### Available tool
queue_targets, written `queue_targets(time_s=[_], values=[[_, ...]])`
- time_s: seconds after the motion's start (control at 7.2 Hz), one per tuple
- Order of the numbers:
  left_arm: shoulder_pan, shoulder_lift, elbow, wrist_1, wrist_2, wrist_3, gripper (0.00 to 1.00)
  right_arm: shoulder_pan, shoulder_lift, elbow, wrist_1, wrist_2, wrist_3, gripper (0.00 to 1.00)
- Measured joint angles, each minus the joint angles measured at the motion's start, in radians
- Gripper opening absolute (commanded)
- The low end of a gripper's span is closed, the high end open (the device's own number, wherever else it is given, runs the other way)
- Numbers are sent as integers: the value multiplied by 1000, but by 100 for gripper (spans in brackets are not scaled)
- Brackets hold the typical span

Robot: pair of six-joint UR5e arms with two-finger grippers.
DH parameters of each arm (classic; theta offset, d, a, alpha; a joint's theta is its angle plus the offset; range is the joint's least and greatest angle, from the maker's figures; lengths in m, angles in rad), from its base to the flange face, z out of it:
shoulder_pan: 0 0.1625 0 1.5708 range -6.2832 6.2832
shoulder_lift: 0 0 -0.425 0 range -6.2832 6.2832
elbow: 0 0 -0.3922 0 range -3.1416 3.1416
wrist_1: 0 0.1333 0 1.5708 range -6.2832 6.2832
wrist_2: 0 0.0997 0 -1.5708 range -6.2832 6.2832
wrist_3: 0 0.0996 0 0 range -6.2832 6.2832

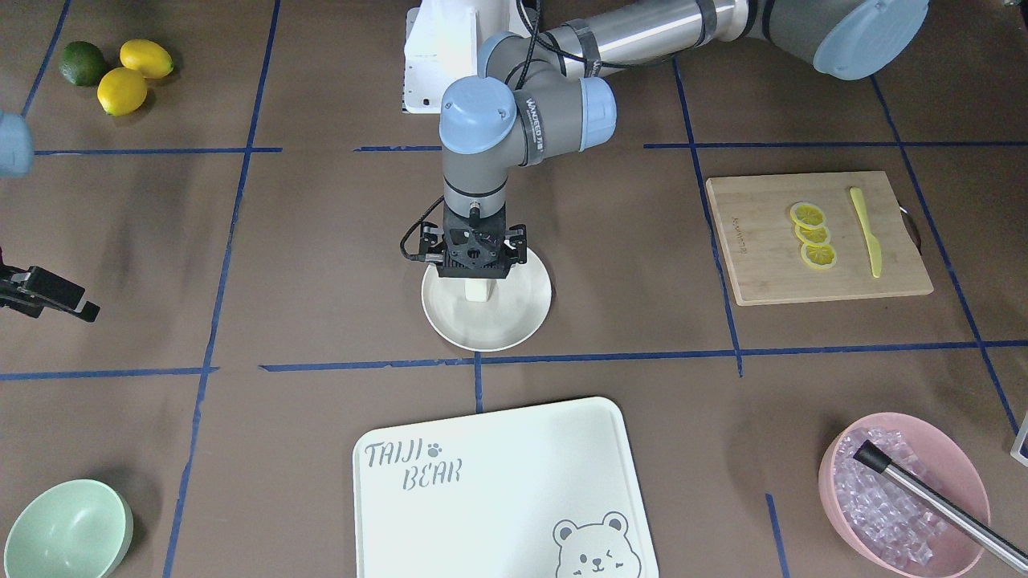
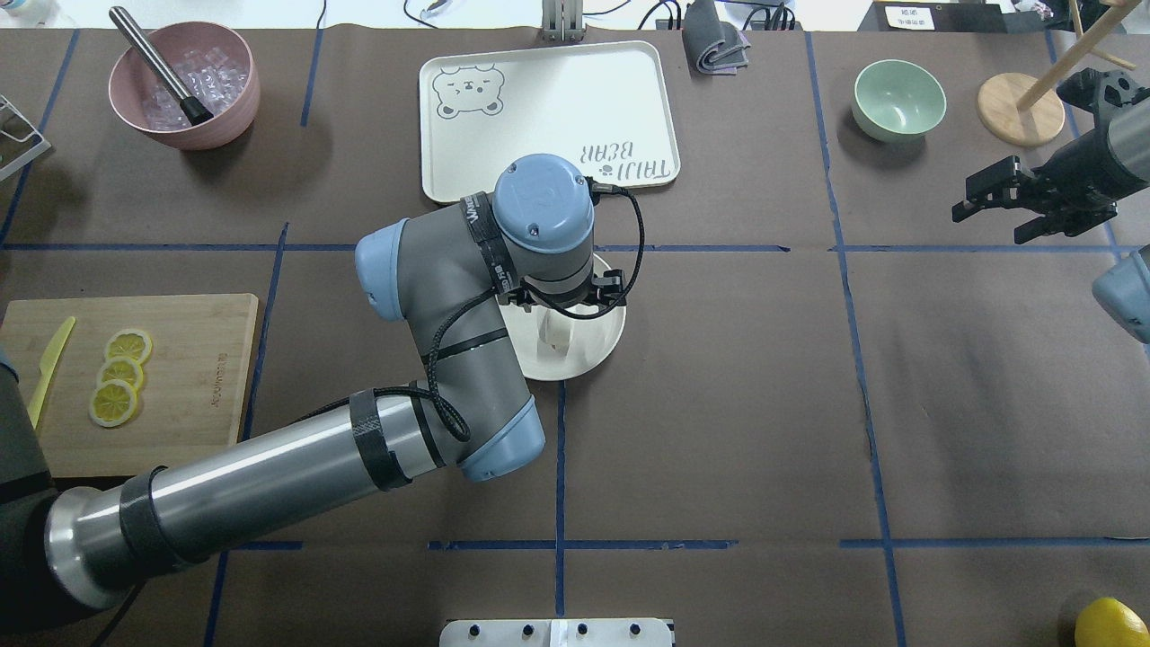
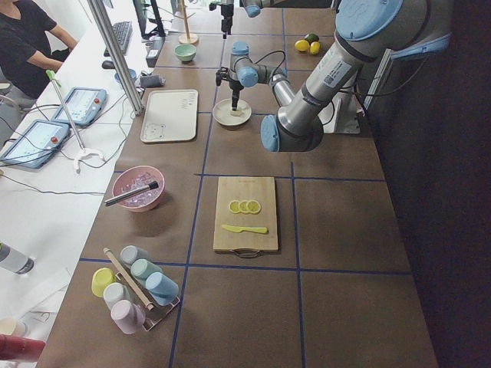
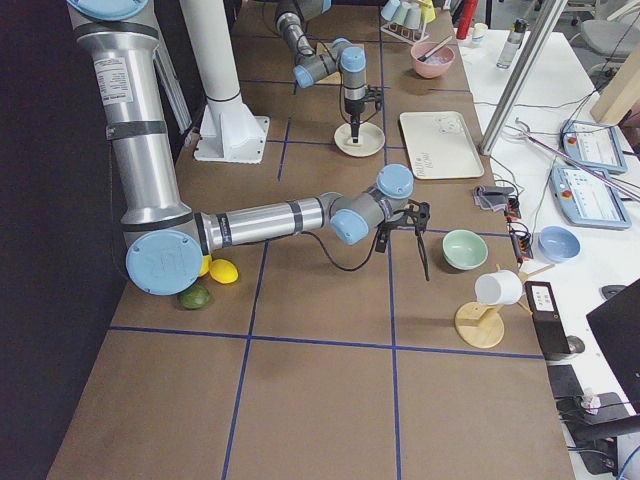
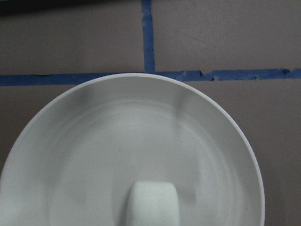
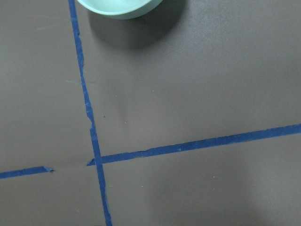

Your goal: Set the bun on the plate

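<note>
**Bun stands on the plate beneath the left jaws, which are hidden**

The left gripper (image 1: 475, 269) points straight down over the plate (image 1: 514, 321). Its black body and the grey wrist above cover the jaws in both the front and overhead views. The wrist camera shows no fingers either, so I cannot tell whether the jaws are apart or clamped.

Directly beneath them the bun (image 1: 478, 291) sits on the plate's floor, toward the robot-side half rather than dead centre. It is a smooth, matte white lump with a rounded top. In the left wrist view its lower part is cut off by the picture's bottom edge, and the plate's rim is cropped at the left and bottom.

The plate is round, shallow and cream-white, with faint concentric rings and fine speckles. It rests on the brown matte tabletop (image 1: 321, 281) just beside a crossing of blue tape lines (image 5: 148, 42).

The right gripper (image 2: 993, 207), black and angular, hangs well apart from the plate, and its jaws are apart. Near those jaws is a pale green bowl (image 2: 898, 99), and only a sliver of its glossy rim shows in the right wrist view.

Well apart from the left jaws lie a white tray with a bear print (image 1: 498, 482) and a bamboo cutting board (image 1: 763, 265) carrying lemon slices (image 1: 813, 235).
</note>
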Motion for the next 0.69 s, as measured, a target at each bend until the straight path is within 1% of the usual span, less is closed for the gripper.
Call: queue_targets(time_s=[0.14, 0.42, 0.56, 0.69], values=[[-18, 39, -87, 57, 0, 6, 100, 2, -2, 0, 0, 0, -1, 100], [-72, 218, -335, 113, -4, 84, 100, 7, -10, 0, 0, 0, -2, 100], [-113, 301, -418, 118, -21, 157, 100, 15, -16, -1, 0, 0, -14, 100], [-184, 393, -474, 110, -84, 246, 100, 33, -31, -4, 0, 0, -58, 100]])
